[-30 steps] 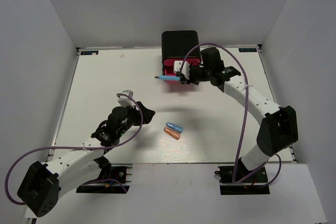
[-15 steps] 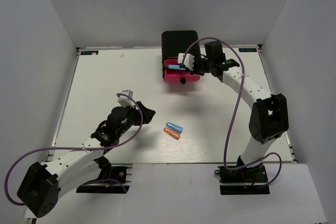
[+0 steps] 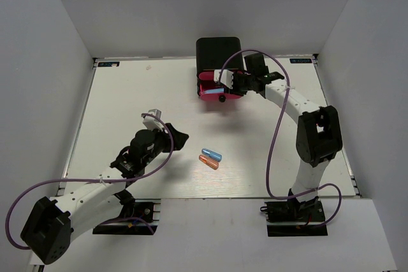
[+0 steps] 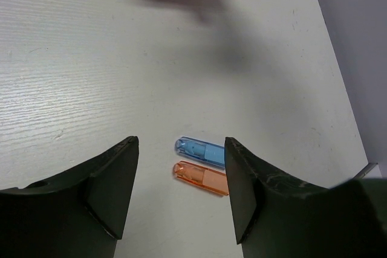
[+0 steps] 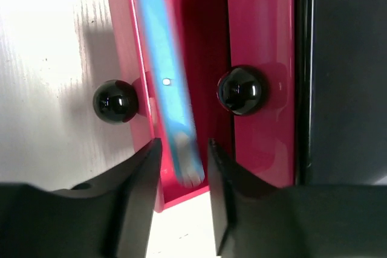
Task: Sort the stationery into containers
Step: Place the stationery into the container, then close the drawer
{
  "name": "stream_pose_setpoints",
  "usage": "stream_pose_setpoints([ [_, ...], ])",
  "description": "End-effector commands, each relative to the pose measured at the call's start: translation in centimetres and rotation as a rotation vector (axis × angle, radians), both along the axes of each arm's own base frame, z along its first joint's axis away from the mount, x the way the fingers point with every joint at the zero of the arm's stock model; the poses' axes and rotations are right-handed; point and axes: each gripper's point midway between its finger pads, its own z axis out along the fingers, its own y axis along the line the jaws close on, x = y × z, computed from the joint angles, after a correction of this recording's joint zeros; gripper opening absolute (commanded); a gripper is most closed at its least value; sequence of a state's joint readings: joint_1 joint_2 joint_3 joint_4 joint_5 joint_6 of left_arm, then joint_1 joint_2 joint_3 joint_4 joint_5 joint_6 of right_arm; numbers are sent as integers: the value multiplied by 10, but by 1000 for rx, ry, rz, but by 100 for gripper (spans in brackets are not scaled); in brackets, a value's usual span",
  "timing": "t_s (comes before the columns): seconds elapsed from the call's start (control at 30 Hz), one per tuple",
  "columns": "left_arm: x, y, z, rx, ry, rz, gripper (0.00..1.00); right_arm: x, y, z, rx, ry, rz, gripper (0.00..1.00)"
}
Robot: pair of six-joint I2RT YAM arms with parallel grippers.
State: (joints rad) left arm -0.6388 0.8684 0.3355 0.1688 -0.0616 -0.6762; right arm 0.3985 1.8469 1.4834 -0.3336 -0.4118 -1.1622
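Observation:
The black cabinet (image 3: 217,52) stands at the table's far middle, with one pink drawer (image 3: 205,88) pulled open toward me. The right wrist view shows the blue marker (image 5: 166,89), blurred, lying lengthwise inside the open drawer (image 5: 124,40). My right gripper (image 3: 224,79) (image 5: 184,146) hovers over that drawer, open, with its jaws clear of the marker on both sides. A blue capsule (image 3: 211,155) (image 4: 199,151) and an orange capsule (image 3: 208,163) (image 4: 199,177) lie side by side on the table. My left gripper (image 3: 167,127) (image 4: 181,143) is open and empty, just left of them.
The open drawer's black knob (image 5: 115,101) sticks out toward the table. A shut pink drawer with its own knob (image 5: 242,90) sits above it. White walls enclose the table on three sides.
My right gripper carried the blue marker from left of the drawer to over it and opened. The marker now lies in the drawer. The left arm has not moved.

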Motion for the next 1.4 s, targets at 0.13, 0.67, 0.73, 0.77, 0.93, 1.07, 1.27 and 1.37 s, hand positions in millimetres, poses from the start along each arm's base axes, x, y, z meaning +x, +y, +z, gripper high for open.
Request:
stream_pose_setpoints([
  [0.13, 0, -5, 15, -36, -34, -16, 69, 14, 5, 43, 76, -93, -6, 46],
  [0.67, 2, -9, 17, -47, -44, -25, 69, -55, 0, 78, 586, 203, -320, 36],
  [0.73, 2, -9, 17, -47, -44, -25, 69, -78, 6, 46, 647, 408, -383, 28],
  [0.77, 2, -9, 17, -47, -44, -25, 69, -82, 9, 44, 702, 465, -412, 27],
  [0.93, -1, -6, 13, -48, -31, -22, 69, -103, 14, 6, 889, 802, -644, 35],
  [1.07, 0, -5, 16, -52, -41, -13, 69, -105, 16, -5, 981, 863, -732, 41],
  [1.27, 0, -5, 14, -47, -34, -13, 69, -79, 23, -11, 1061, 905, -822, 54],
  [1.37, 0, -5, 10, -41, -25, -13, 69, -67, 26, -25, 1085, 951, -891, 54],
])
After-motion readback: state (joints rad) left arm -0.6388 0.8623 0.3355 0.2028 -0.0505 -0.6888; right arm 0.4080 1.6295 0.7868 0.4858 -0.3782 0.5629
